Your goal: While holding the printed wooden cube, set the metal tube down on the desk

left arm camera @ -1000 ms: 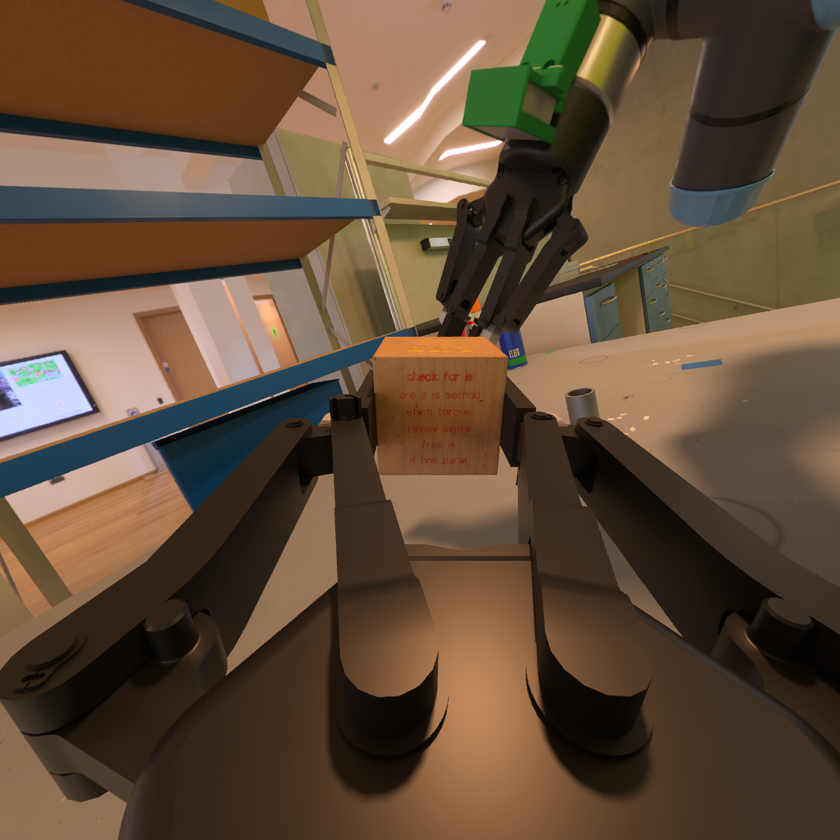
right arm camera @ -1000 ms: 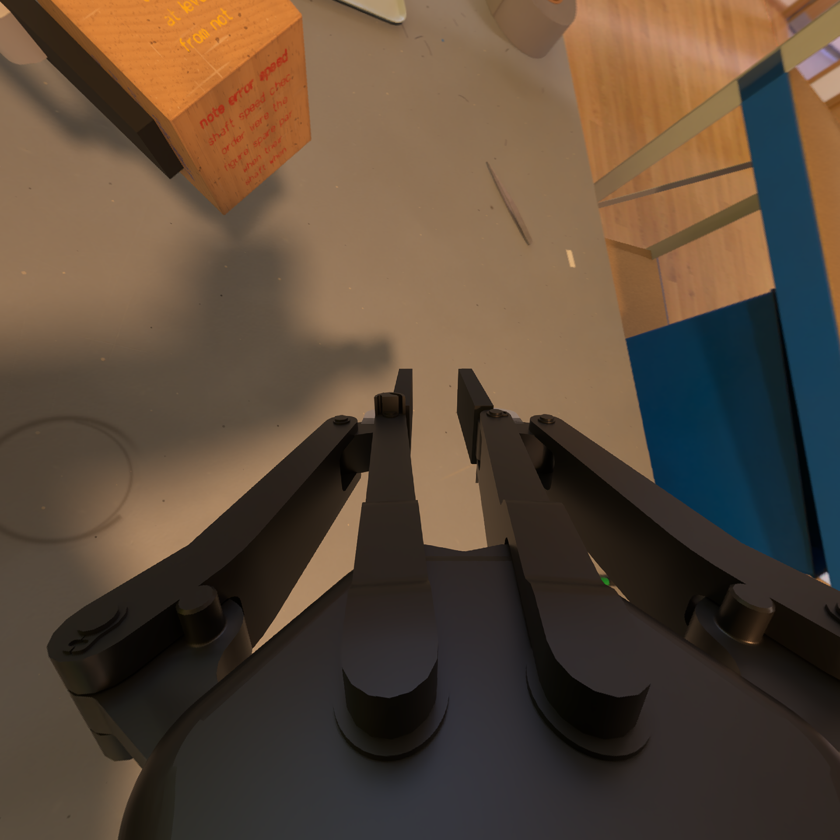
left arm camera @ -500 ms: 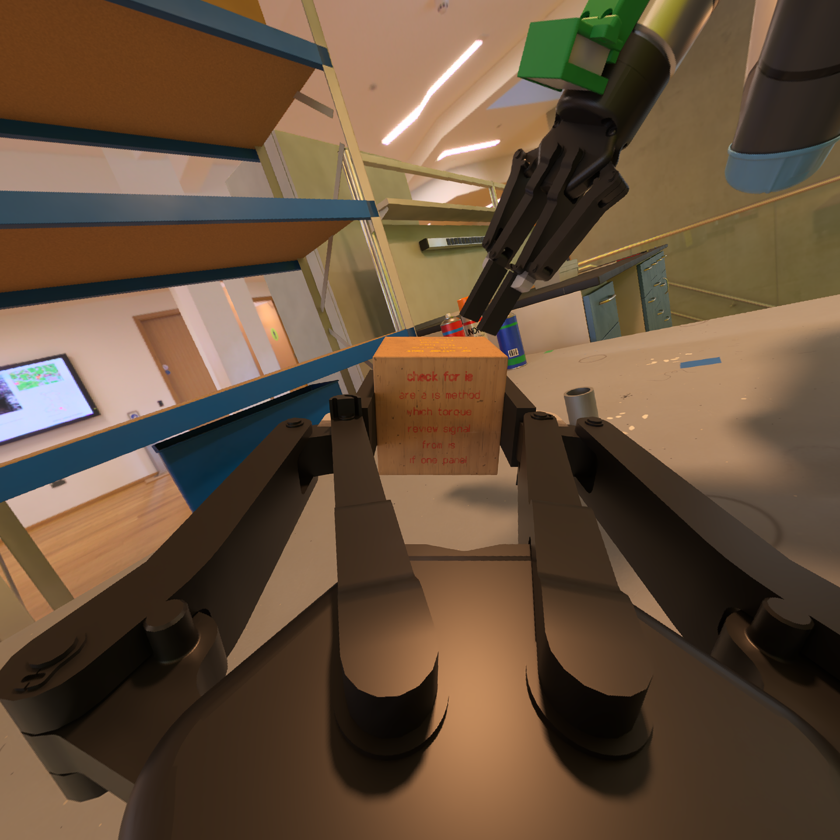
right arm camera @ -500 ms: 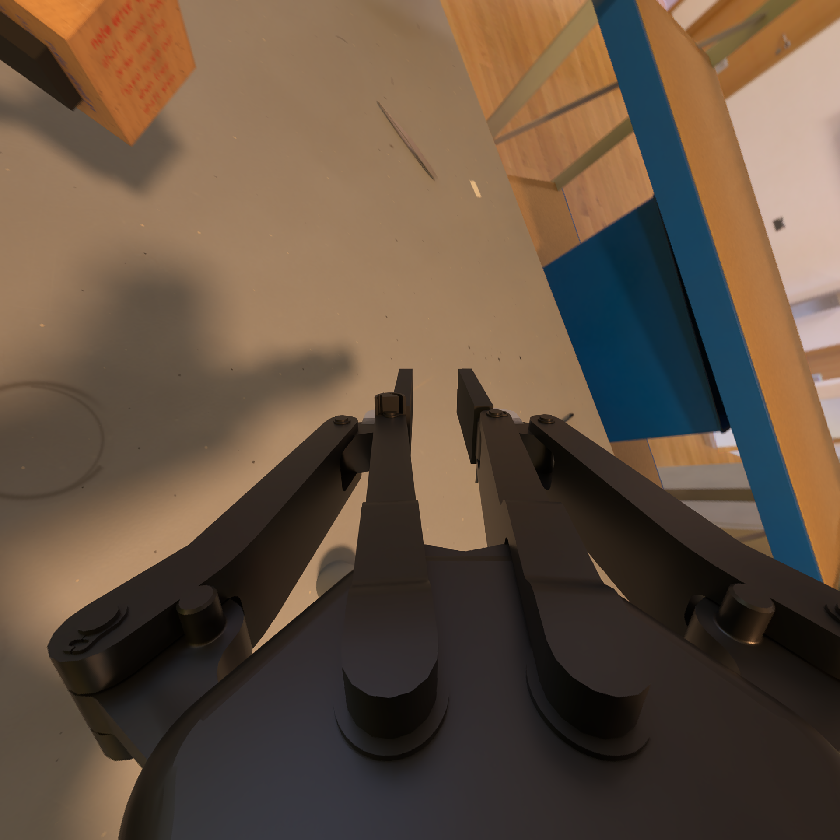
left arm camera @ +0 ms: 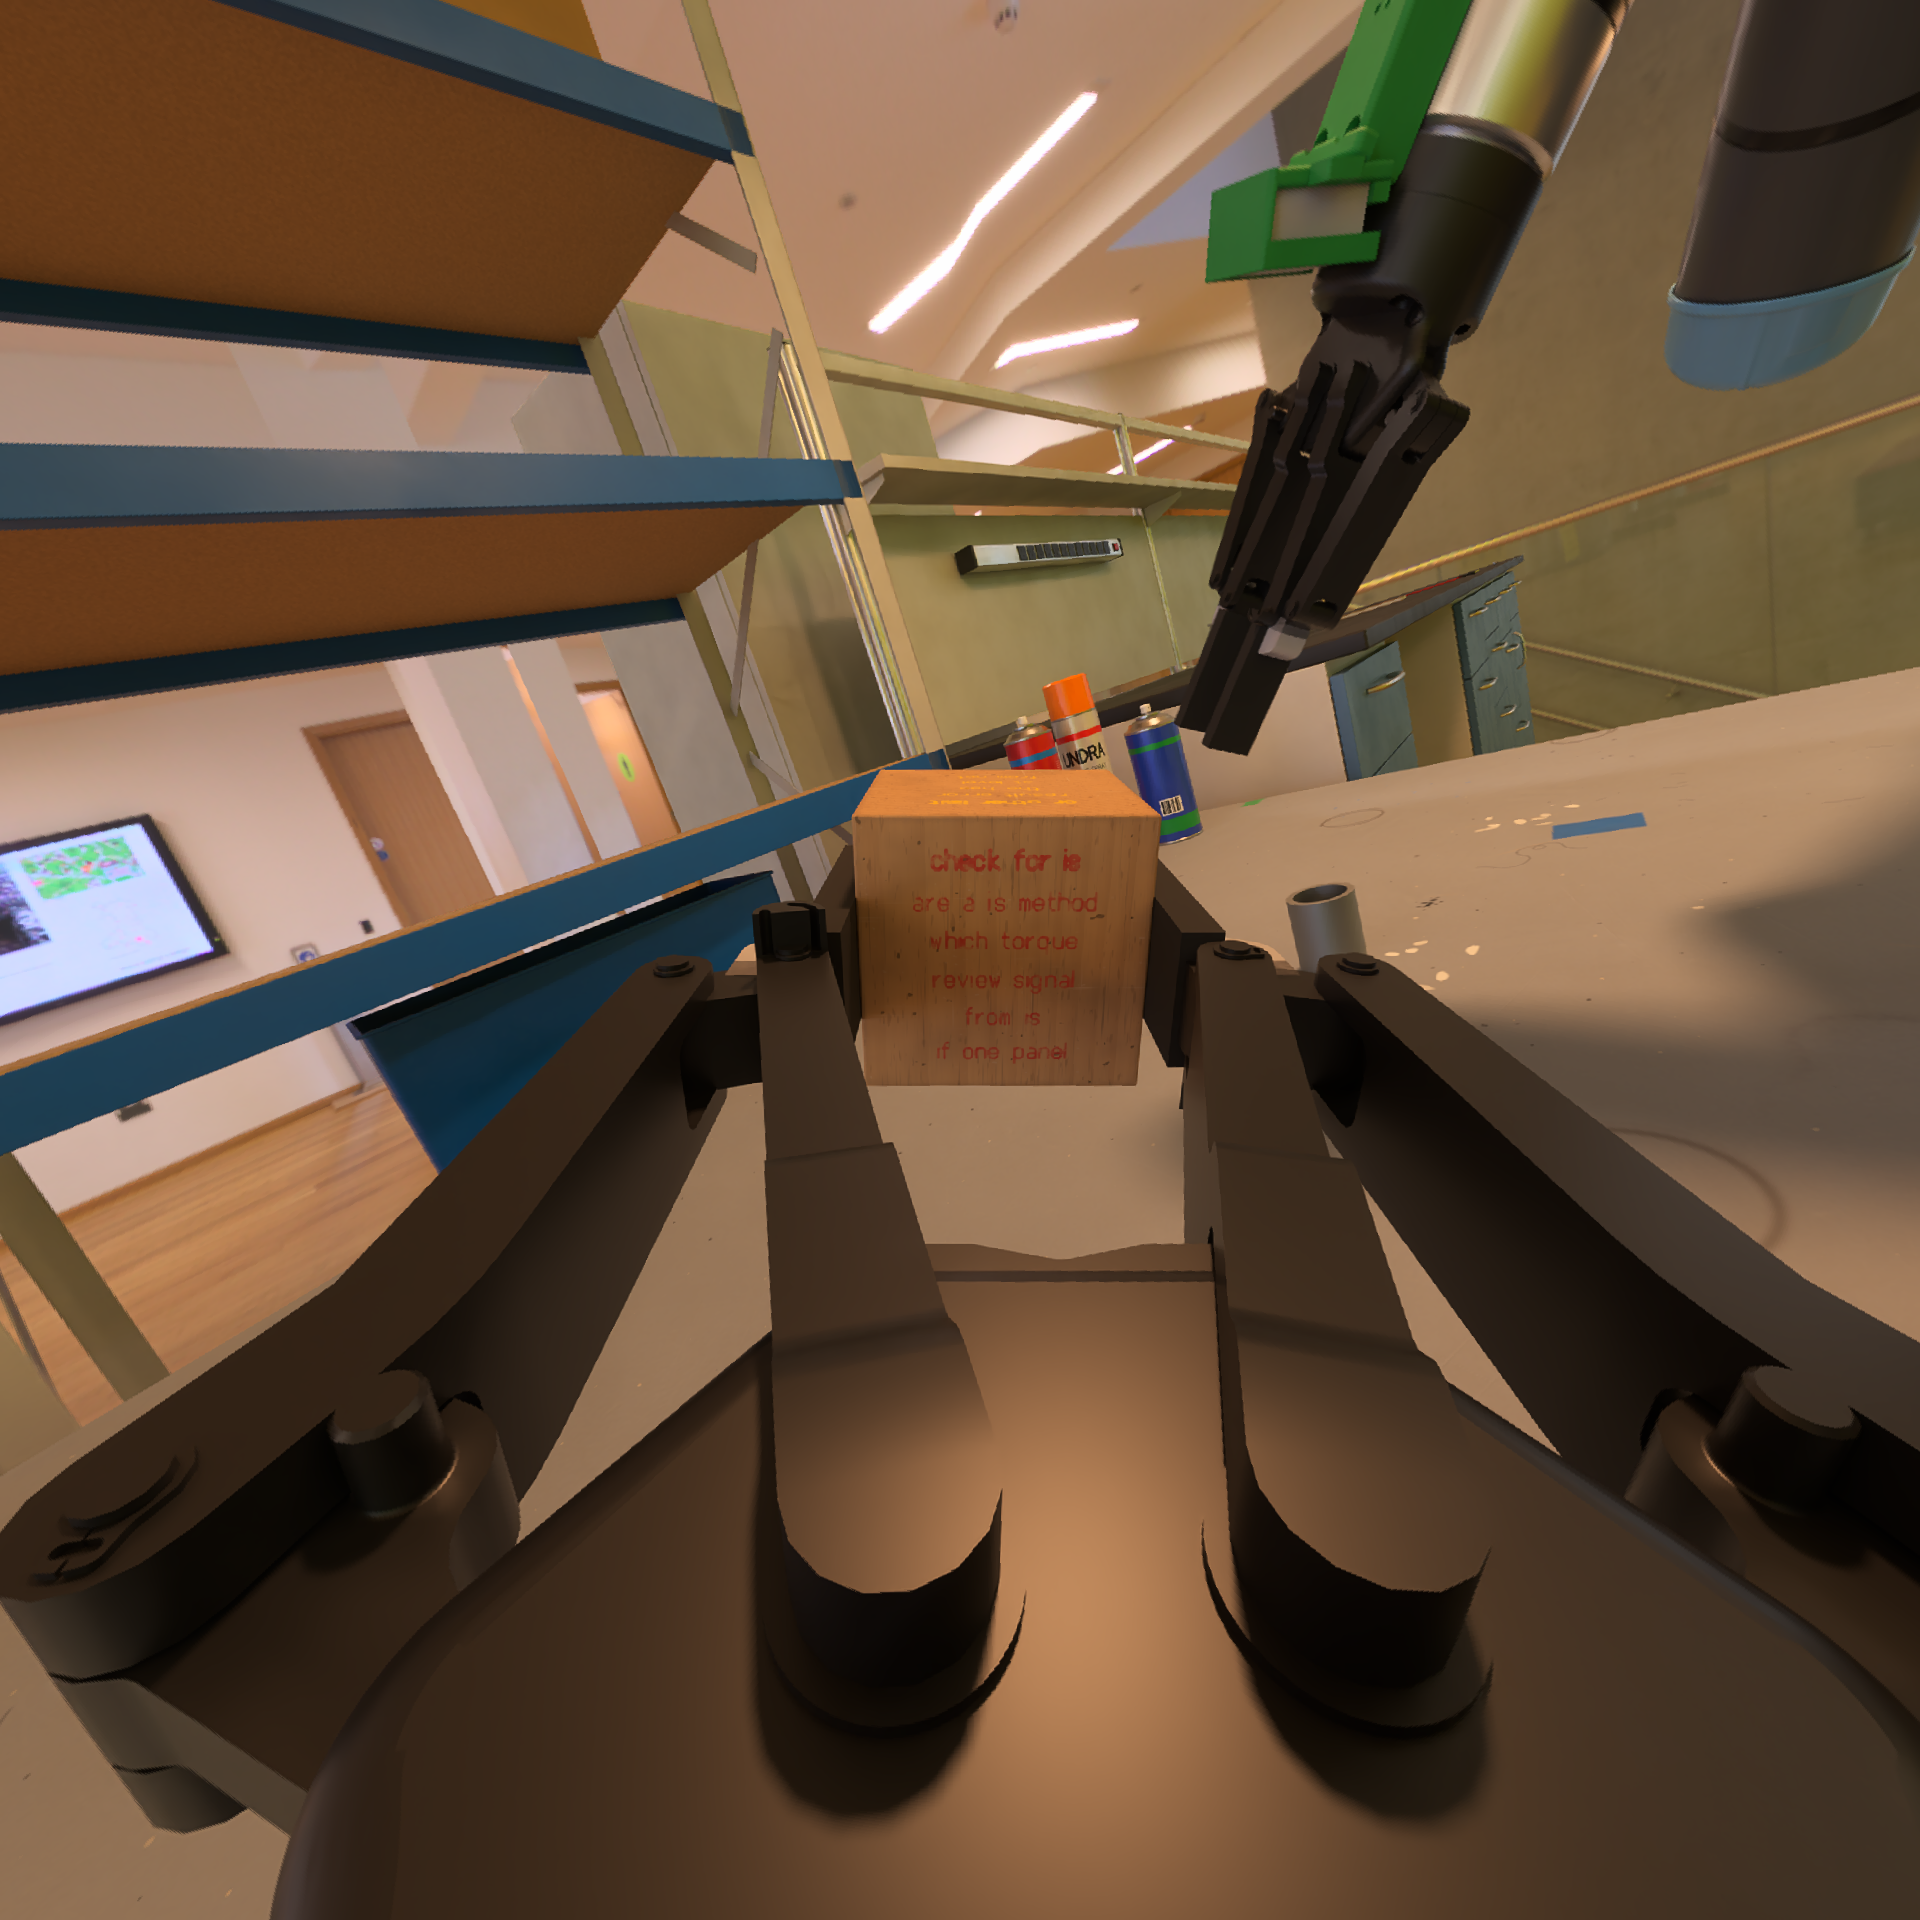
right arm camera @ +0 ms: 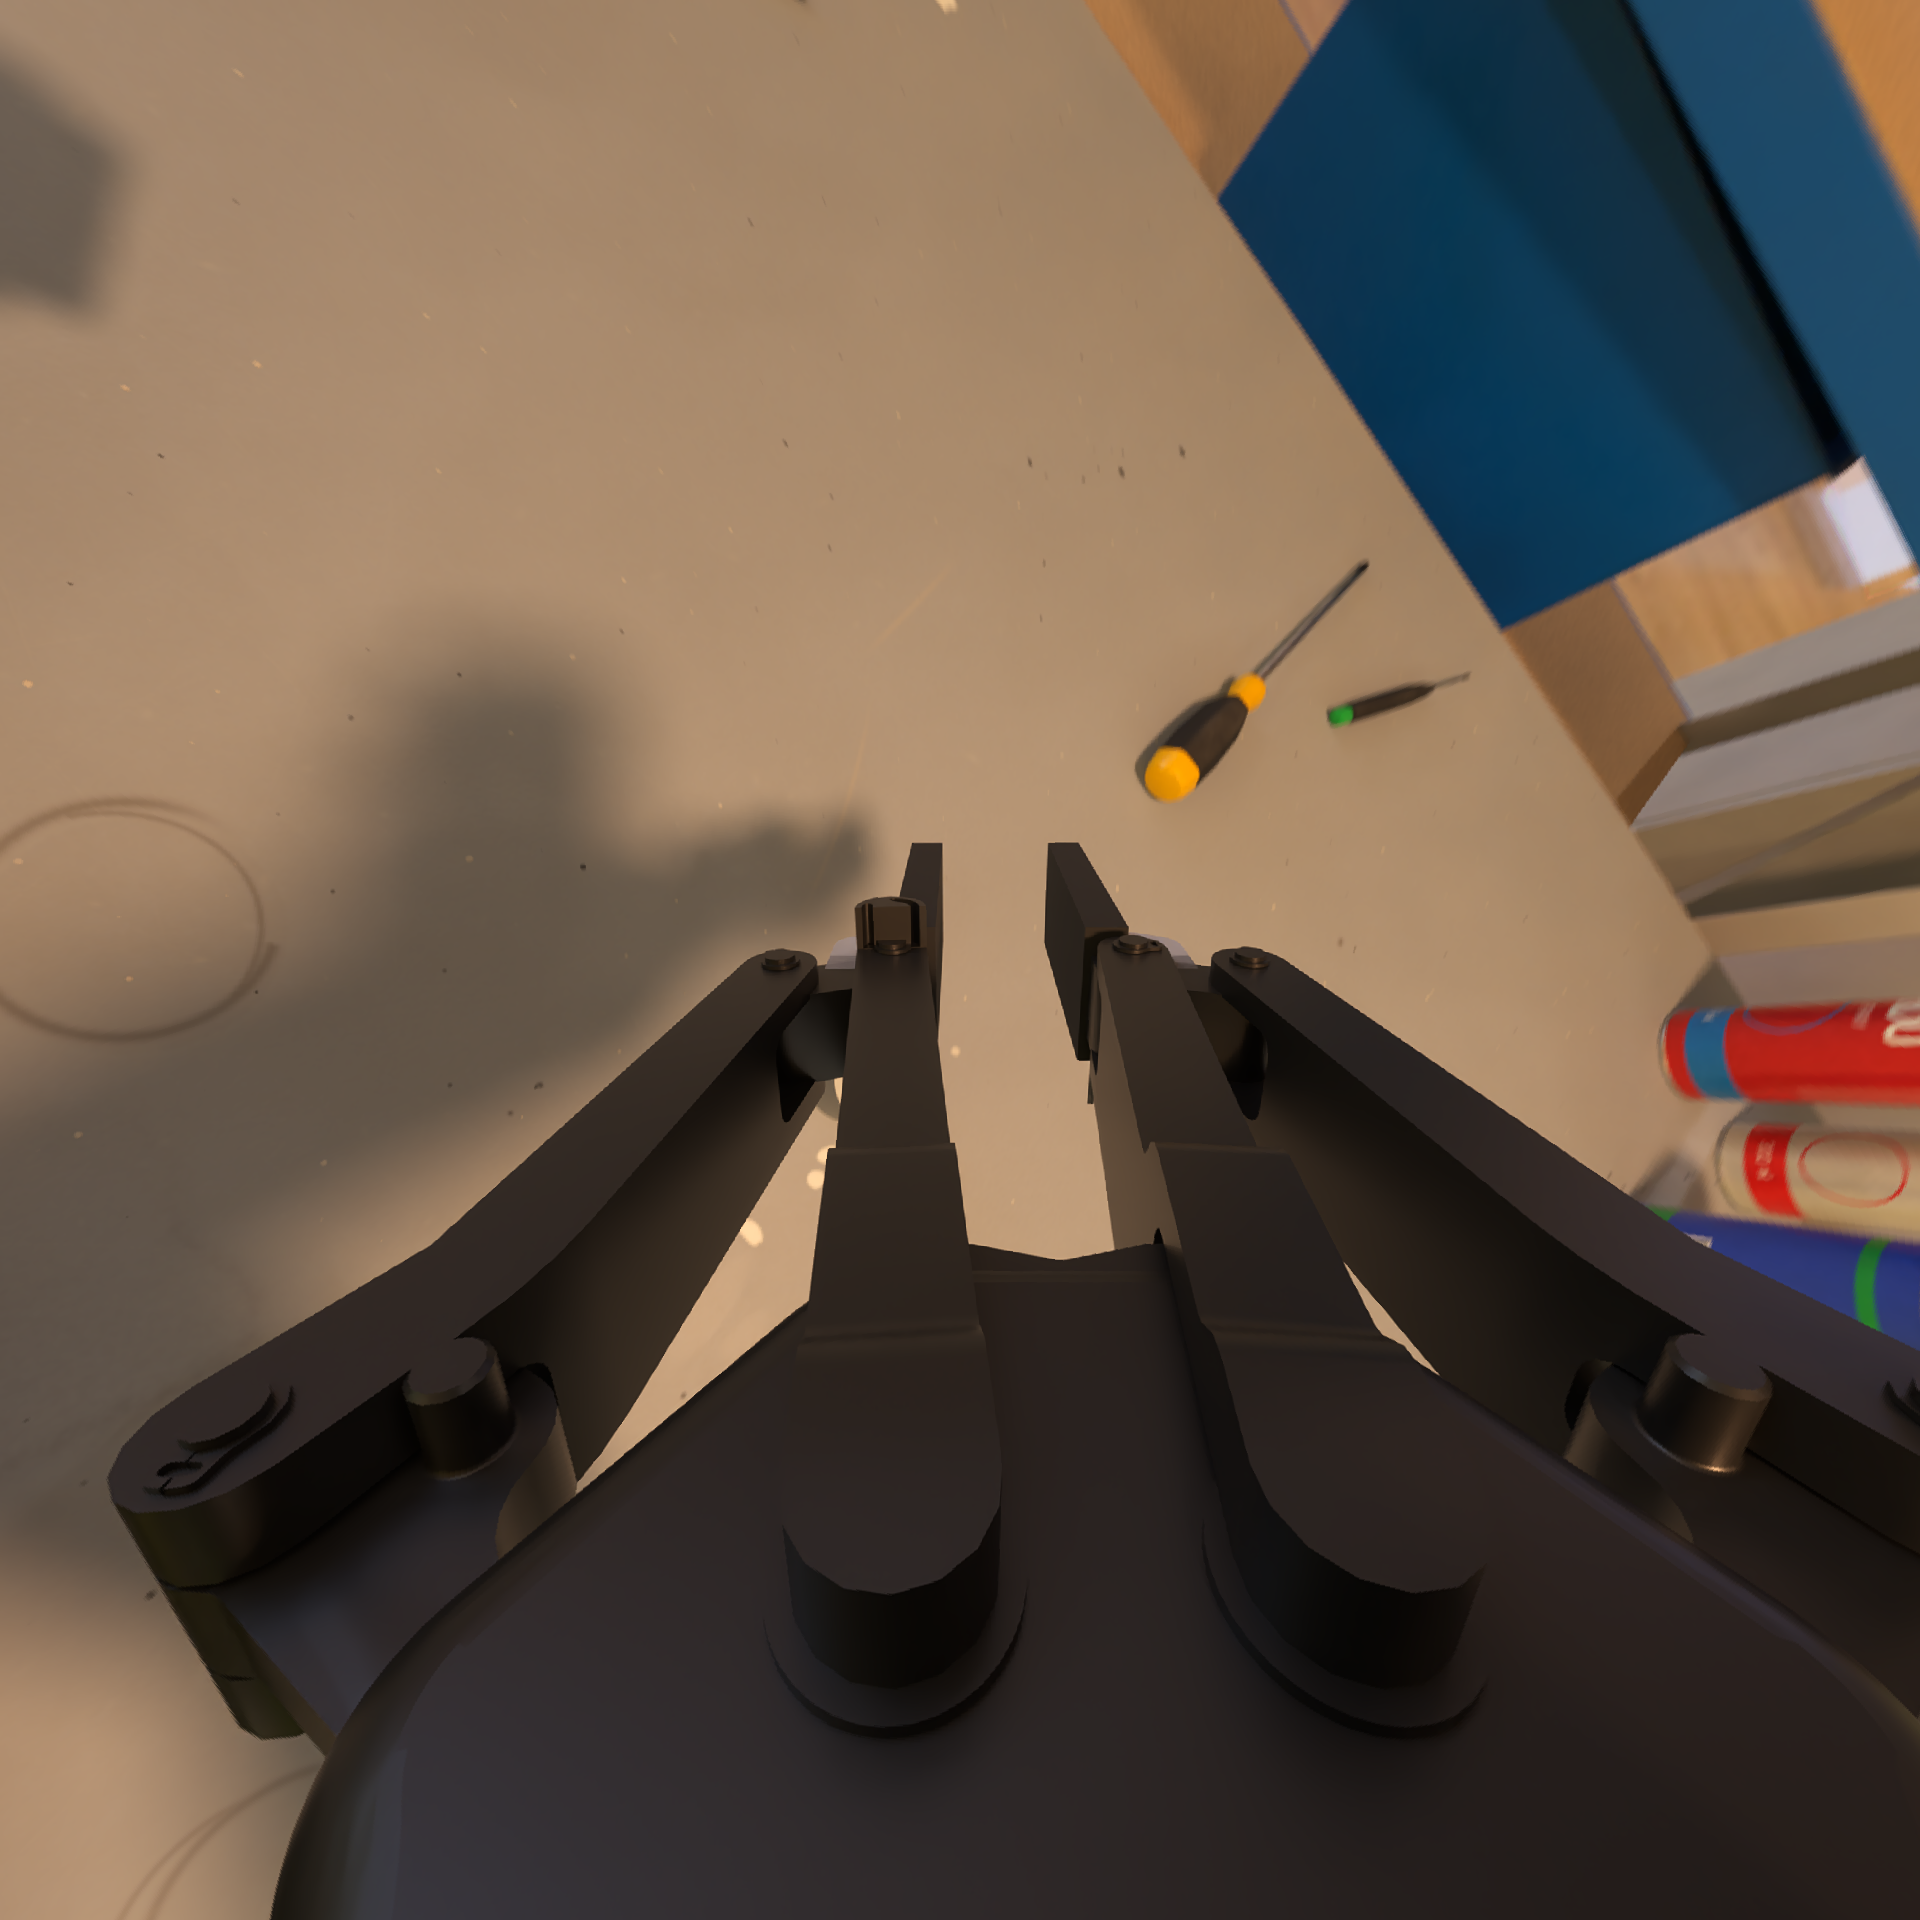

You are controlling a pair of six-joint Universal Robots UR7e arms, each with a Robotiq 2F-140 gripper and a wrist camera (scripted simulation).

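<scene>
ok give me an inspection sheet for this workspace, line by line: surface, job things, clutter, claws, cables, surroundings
Surface: grey desk, speckled with paint flecks, a scribed ring mark and a strip of blue tape.
Job's things: wooden cube held off the desk; metal tube standing upright on the desk, free of both claws.
Clutter: three spray cans at the desk's back edge; yellow-and-black screwdriver and a small green-tipped tool lying flat.
Claws: left claw shut on the cube; right claw raised above the desk, a narrow gap between its fingers, holding nothing.
Cables: nothing seen.
Surroundings: blue-edged shelving, wall screen, door, wooden floor.
</scene>
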